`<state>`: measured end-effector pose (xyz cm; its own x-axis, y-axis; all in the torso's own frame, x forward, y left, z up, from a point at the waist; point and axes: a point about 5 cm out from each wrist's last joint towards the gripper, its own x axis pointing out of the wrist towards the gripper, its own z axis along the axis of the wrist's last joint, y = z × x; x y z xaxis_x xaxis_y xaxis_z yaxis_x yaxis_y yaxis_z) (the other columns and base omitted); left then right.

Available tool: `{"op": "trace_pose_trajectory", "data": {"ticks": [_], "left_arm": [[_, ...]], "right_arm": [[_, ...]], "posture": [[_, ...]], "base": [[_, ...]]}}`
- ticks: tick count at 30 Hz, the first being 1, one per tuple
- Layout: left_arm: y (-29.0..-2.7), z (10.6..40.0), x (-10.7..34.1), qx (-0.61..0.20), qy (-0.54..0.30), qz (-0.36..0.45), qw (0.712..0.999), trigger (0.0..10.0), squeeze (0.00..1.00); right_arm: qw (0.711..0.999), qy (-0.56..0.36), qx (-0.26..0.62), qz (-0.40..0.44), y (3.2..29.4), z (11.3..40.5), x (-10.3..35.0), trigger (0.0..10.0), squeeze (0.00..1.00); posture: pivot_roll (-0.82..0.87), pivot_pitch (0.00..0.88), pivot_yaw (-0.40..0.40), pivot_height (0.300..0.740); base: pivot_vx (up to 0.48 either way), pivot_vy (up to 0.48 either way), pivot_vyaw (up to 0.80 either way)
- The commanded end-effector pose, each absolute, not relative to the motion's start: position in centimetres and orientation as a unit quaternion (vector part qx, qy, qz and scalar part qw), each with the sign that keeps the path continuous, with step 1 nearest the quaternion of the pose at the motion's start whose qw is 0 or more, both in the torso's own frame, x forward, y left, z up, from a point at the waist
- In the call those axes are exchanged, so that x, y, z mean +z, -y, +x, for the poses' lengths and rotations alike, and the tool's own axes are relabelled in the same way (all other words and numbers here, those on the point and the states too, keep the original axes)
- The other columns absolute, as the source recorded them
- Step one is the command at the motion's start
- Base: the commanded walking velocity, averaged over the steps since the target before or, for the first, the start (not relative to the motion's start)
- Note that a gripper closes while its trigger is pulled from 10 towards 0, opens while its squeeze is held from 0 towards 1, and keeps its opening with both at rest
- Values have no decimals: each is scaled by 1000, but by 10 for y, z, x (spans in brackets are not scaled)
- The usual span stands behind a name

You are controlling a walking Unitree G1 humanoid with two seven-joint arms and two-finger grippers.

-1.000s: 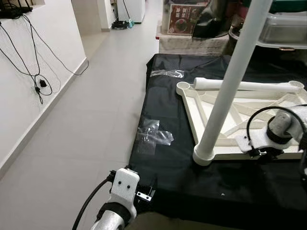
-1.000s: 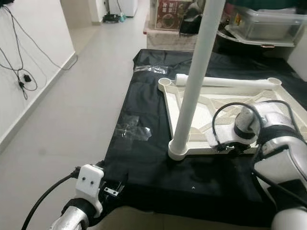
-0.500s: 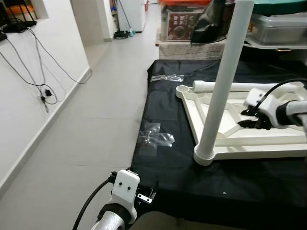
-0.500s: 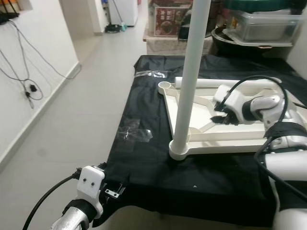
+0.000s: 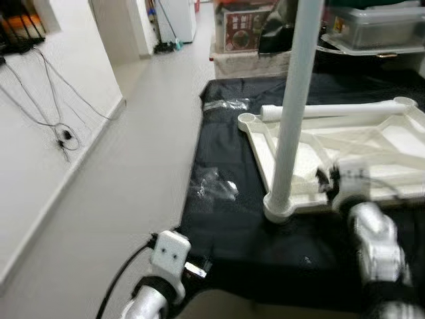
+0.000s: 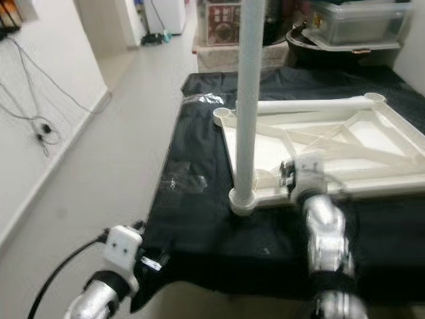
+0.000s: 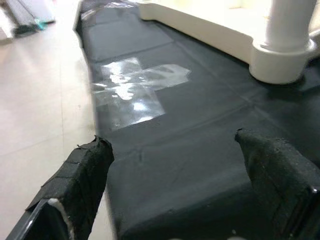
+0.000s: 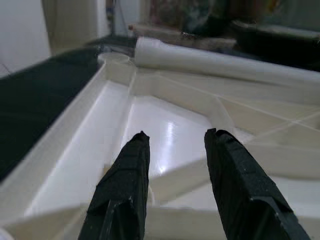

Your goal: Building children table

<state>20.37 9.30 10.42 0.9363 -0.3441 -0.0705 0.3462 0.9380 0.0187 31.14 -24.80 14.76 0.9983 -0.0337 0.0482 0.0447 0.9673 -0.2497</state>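
Children's white plastic tabletop (image 5: pixel 398 143) lies upside down on a black sheet (image 5: pixel 232 226), one white tubular leg (image 5: pixel 292 113) standing in its near-left corner. Right gripper (image 8: pixel 175 150) hovers at the near rim, jaws open (empty); left gripper (image 7: pixel 175 165), also open, idles. Next probably calls for moving the right gripper to the standing leg's base.

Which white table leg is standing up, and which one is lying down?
The leg in the near corner socket stands upright. The other leg lies flat across the upside-down tabletop's far edge.
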Motion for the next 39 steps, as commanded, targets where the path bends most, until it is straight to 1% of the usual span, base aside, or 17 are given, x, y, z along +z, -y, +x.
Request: {"op": "trace_pose_trajectory", "data": {"ticks": [1,2,6,7,10,12,13,15,18,22,24,25,26,27,29,34,39], "left_arm": [[-98,203,101,-162,-37,23,986,10000,0],[-99,204,101,-159,-35,23,986,10000,0],[-99,204,101,-159,-35,23,986,10000,0],[-99,204,102,-158,-33,23,987,10000,0],[-99,204,102,-158,-32,23,987,10000,0],[-99,204,102,-158,-32,22,987,10000,0],[-99,204,102,-159,-32,22,986,10000,0],[-99,204,102,-159,-32,22,986,10000,0],[-99,204,102,-161,-33,22,986,10000,0],[-100,205,101,-161,-34,22,986,10000,0],[-100,205,100,-161,-35,23,986,10000,0],[-100,205,99,-162,-36,24,986,10000,0],[-100,205,99,-162,-36,24,986,10000,0],[-101,205,99,-163,-36,24,986,10000,0],[-101,205,98,-164,-37,24,986,10000,0],[-101,205,97,-164,-38,24,985,10000,0],[-101,205,99,-161,-28,14,986,10000,0]], "right_arm": [[992,73,7,-100,217,299,152,10000,0],[991,88,17,-103,206,292,150,10000,0],[991,88,17,-103,206,292,150,10000,0],[989,98,28,-107,196,283,149,10000,0],[988,100,31,-111,192,273,147,10000,0],[988,93,26,-120,194,263,142,10000,0],[989,82,19,-125,203,255,137,10000,0],[989,82,19,-125,203,255,137,10000,0],[988,54,-2,-142,222,237,136,10000,0],[990,38,4,-138,223,229,135,10000,0],[991,36,24,-127,220,223,134,10000,0],[992,38,81,-92,211,215,135,10000,0],[992,38,81,-92,211,215,135,10000,0],[989,38,133,-50,200,210,137,10000,0],[981,40,187,-19,189,208,141,10000,0],[972,43,230,-5,180,207,147,10000,0],[944,59,323,37,150,214,163,10000,0]], "posture": [[-78,18,66,740],[-72,16,60,740],[-72,16,60,740],[-73,16,59,740],[-73,16,59,740],[-73,16,59,740],[-79,9,55,740],[-79,9,55,740],[-81,4,54,740],[-83,2,54,740],[-85,0,59,740],[-87,0,61,740],[-87,0,61,740],[-93,0,66,740],[-96,0,68,740],[-94,0,64,740],[-90,0,57,740]], "base": [[0,0,0],[0,0,0],[0,0,0],[0,0,0],[0,0,0],[0,0,0],[0,0,0],[0,0,0],[0,0,0],[0,0,0],[0,0,0],[0,0,0],[0,0,0],[0,0,0],[0,0,0],[0,0,0],[0,0,0]]}}
